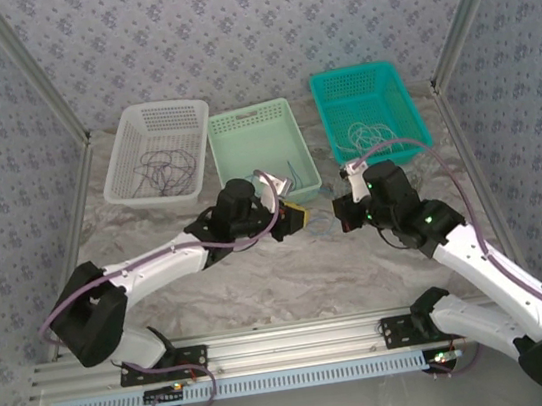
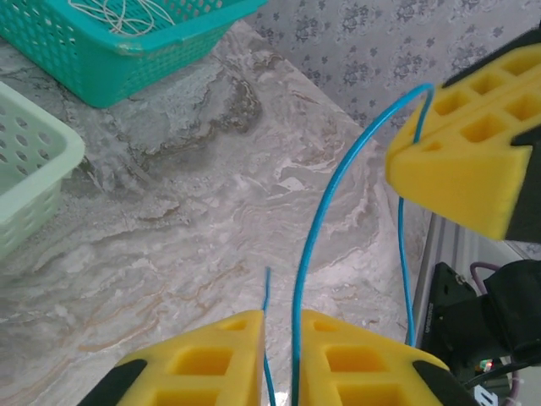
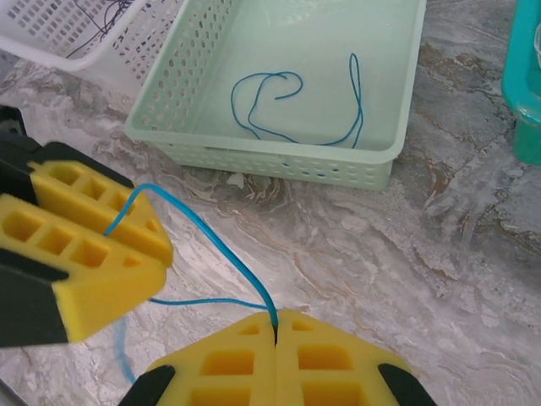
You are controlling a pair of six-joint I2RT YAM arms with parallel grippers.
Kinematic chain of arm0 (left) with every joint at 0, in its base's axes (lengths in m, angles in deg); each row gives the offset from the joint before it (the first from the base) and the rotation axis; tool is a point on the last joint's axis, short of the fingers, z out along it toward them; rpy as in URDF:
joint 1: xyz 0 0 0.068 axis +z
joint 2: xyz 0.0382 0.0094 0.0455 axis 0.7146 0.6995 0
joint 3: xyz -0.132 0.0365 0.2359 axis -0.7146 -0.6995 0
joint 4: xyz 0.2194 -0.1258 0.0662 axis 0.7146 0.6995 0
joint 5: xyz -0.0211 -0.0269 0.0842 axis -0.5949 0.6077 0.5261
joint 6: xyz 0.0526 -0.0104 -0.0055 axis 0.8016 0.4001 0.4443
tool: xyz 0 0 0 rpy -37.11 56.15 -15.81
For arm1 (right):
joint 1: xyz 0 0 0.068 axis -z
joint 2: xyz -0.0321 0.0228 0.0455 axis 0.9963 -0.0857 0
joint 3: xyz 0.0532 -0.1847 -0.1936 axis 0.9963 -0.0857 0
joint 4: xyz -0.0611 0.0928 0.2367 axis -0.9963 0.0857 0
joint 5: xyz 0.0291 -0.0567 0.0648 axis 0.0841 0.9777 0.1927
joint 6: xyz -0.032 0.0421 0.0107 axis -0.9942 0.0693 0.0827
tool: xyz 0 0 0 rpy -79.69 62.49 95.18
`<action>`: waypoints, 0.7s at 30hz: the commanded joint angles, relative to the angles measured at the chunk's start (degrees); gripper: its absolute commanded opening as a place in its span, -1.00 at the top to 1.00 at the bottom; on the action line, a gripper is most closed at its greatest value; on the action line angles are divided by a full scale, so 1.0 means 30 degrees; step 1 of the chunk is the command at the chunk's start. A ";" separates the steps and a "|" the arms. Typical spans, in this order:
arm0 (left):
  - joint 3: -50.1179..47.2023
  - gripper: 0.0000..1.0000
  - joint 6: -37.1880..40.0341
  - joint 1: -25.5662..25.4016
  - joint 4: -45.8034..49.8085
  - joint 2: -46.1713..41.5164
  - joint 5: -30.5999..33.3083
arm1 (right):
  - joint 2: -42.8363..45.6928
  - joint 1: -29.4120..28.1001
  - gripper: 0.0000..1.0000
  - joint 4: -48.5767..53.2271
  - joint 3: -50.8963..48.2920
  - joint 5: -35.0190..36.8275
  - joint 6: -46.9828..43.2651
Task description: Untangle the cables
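Low over the counter (image 3: 439, 254), the right hand (image 3: 276, 315) is pressed together on a blue cable (image 3: 211, 233). The cable arcs clear of the surface to the left hand (image 3: 156, 262) just beside it, which is still closing around the cable, tips angled toward the right hand. Beyond both hands, a second blue cable (image 3: 279, 101) lies loose in the pale green basket (image 3: 254, 161).

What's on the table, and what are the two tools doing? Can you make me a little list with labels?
left tool: around the blue cable, fingers nearly together
right tool: shut on the same blue cable
blue cable: arcs from one tool to the other
pale green basket: a loose blue cable lies inside
white basket: a dark cable inside
teal basket: white cables inside
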 commanded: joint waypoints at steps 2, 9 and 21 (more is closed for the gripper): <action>0.1945 0.81 0.2111 -0.0090 0.3777 -0.0108 0.1519 | 0.0220 -0.0154 1.00 0.2507 0.0278 0.1440 -0.1123; 0.3930 0.91 0.4480 -0.0166 0.8573 0.0197 0.3716 | -0.0389 -0.0163 1.00 0.3934 0.0405 0.2624 -0.1731; 0.6479 0.94 0.7433 -0.0575 1.1531 0.0782 0.5154 | -0.1822 -0.0507 0.65 0.2191 0.0646 0.1937 -0.1475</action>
